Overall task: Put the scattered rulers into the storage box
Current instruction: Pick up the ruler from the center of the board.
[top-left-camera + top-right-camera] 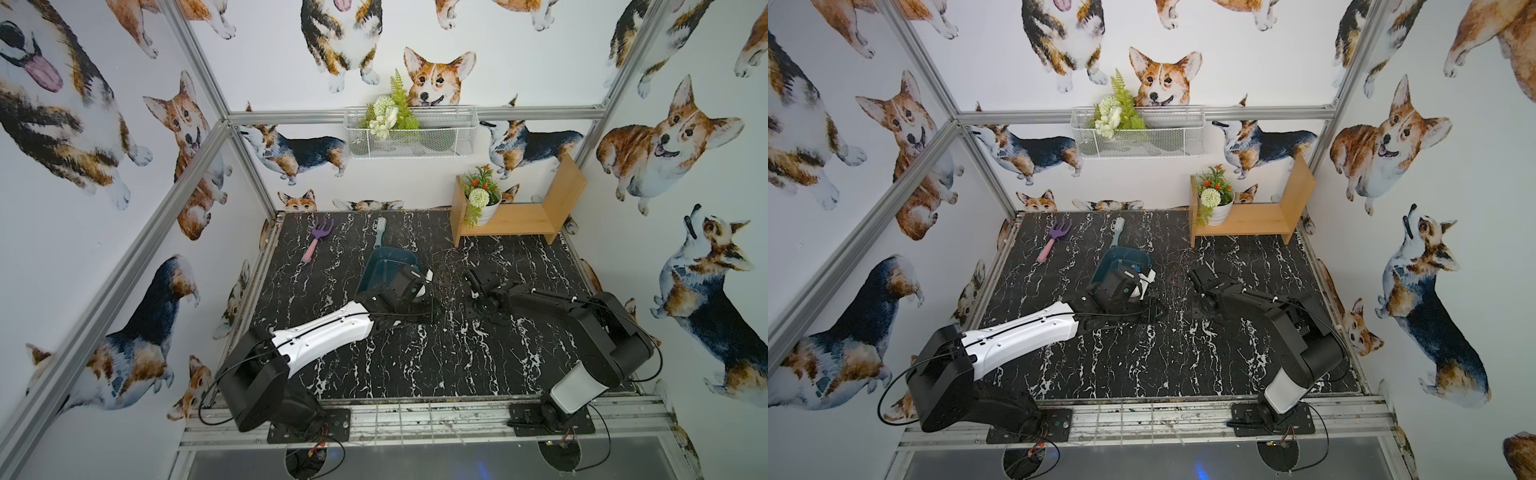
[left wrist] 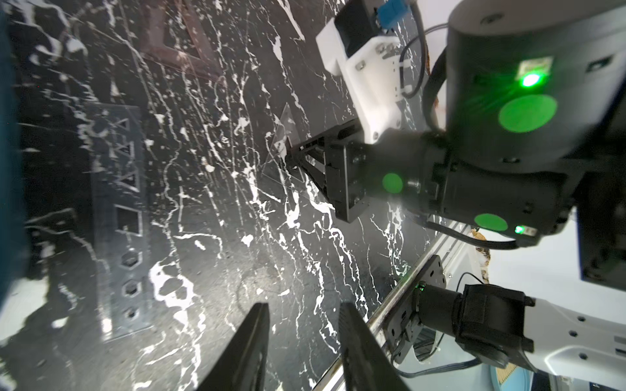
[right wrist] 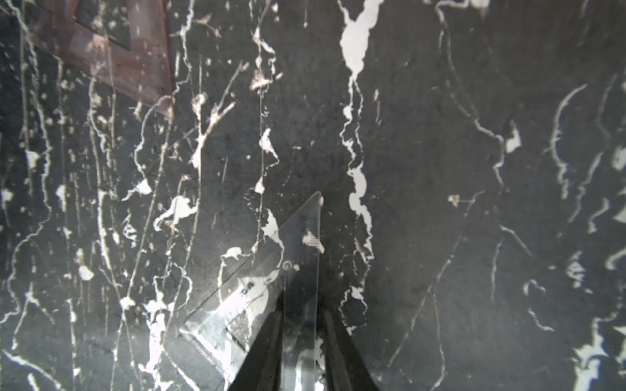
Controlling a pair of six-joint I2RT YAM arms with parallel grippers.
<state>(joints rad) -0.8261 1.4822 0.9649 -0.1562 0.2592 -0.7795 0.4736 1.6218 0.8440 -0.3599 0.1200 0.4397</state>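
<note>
While the box [image 1: 376,268] sits mid-counter toward the far side, we list three rulers outside it, all lying on the counter [image 1: 415,365] to its right.

Item 1, clear ruler [image 3: 298,257]: a see-through triangle, right of the box and apart from it. The right jaws are closed on one leg of it, one on either side and against it as far as we can see. We cannot tell whether it lies flat or is barely raised.

Item 2, red ruler [image 2: 176,44]: a tinted triangle, lying free between the clear ruler and the box.

Item 3, stencil ruler [image 2: 118,220]: a strip with cut-out shapes, lying free just beside the box.

Left jaws: apart, with nothing between them, hanging by the box's right side.

Box contents: partly hidden by the left arm [image 1: 324,332], so we cannot tell.

Step in hand, by our reckoning: picking up item 1.

Next move, as we judge it: lift the thin plastic off the counter without letting it slip, carry it left over the rim clear of the left arm, and release it. Items 2 and 3 would follow.
</note>
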